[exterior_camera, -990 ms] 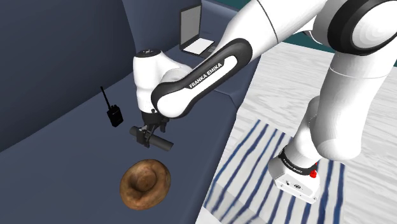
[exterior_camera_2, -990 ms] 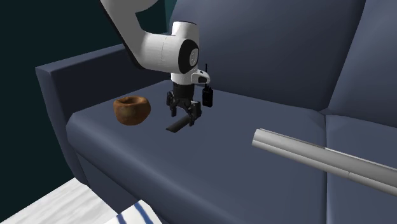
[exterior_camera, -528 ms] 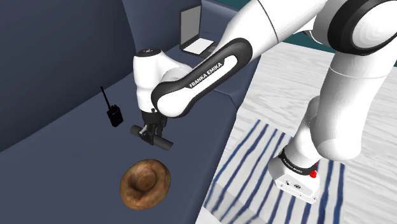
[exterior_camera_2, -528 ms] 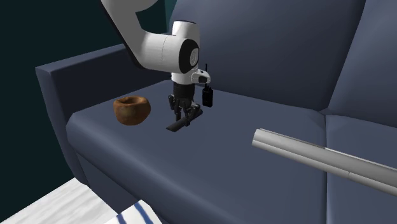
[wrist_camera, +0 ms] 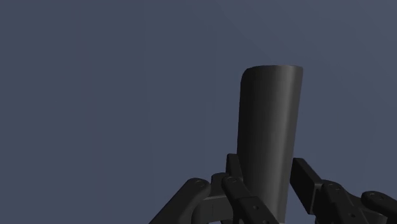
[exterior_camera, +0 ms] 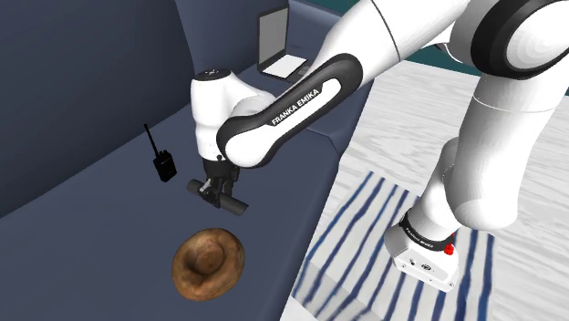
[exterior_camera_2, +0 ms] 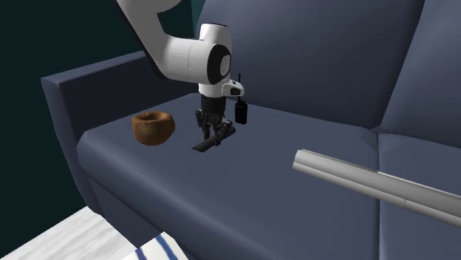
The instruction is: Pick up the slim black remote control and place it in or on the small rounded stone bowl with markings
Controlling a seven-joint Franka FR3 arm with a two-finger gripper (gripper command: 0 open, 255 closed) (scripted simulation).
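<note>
At a dark blue sofa seat, holds a slim black remote control clamped in the all-black gripper, near a brown rounded bowl.

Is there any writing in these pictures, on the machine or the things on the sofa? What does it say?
"FRANKA EMIKA": dark letters on the arm's white panel.
Tiny marking on the arm's base: too small to read.
The bowl, black remote and walkie-talkie: no readable marks.
</note>
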